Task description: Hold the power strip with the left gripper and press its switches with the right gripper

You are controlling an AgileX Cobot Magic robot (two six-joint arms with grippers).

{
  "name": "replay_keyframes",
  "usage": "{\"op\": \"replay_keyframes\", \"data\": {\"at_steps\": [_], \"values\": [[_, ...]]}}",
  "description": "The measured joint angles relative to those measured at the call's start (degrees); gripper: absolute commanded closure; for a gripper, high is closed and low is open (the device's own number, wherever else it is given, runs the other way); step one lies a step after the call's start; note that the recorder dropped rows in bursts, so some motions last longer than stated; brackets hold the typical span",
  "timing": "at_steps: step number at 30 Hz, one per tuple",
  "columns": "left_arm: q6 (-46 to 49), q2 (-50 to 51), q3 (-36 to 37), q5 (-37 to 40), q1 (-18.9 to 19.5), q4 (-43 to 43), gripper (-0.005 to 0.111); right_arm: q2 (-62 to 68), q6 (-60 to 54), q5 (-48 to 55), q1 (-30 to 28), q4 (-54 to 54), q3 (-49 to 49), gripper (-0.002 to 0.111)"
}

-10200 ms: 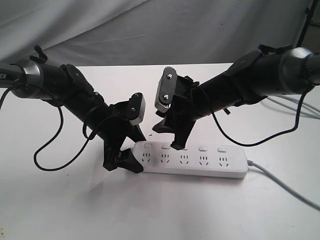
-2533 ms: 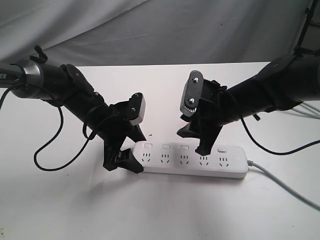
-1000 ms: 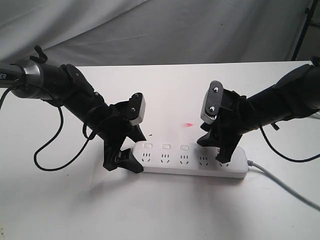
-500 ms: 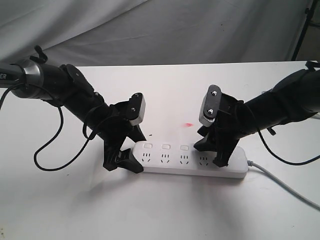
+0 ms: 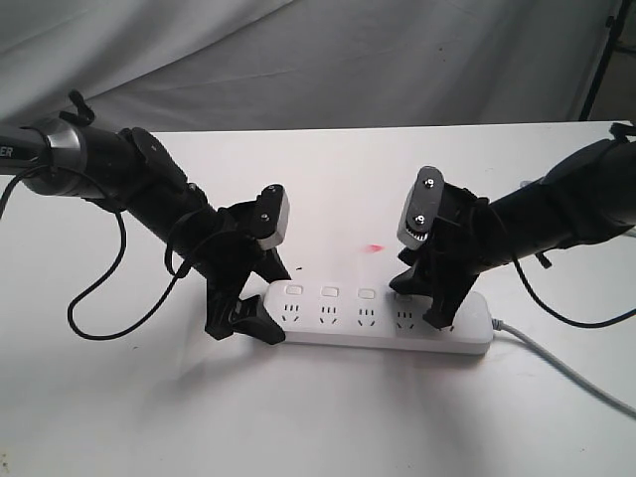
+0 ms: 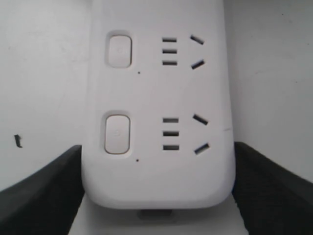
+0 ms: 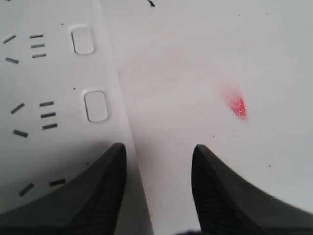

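The white power strip lies flat on the table, its grey cord leaving at the right. My left gripper is shut on the strip's left end; the left wrist view has its two black jaws pressed against both sides of the power strip, by two switches. My right gripper hangs open over the right part. One finger rests over the strip near the last two switches, the other over the table. Three switches show on the left. The right wrist view has the right gripper astride the edge of the power strip, near a switch.
A small red mark sits on the white table behind the strip, and the red mark also shows in the right wrist view. A loose black cable loop hangs from the left arm. Grey cloth forms the backdrop.
Over ten seconds the right gripper has stepped rightward along the strip from the second switch to the right end. In the last half second it has barely shifted. The left gripper has not moved.
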Motion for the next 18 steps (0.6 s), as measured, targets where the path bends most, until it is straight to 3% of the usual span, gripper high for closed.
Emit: {"op": "replay_keyframes", "data": {"at_steps": [18], "values": [[0.0, 0.0, 0.0, 0.0, 0.0, 0.0, 0.04, 0.1, 0.0, 0.0, 0.0, -0.4, 0.2, 0.067]]}}
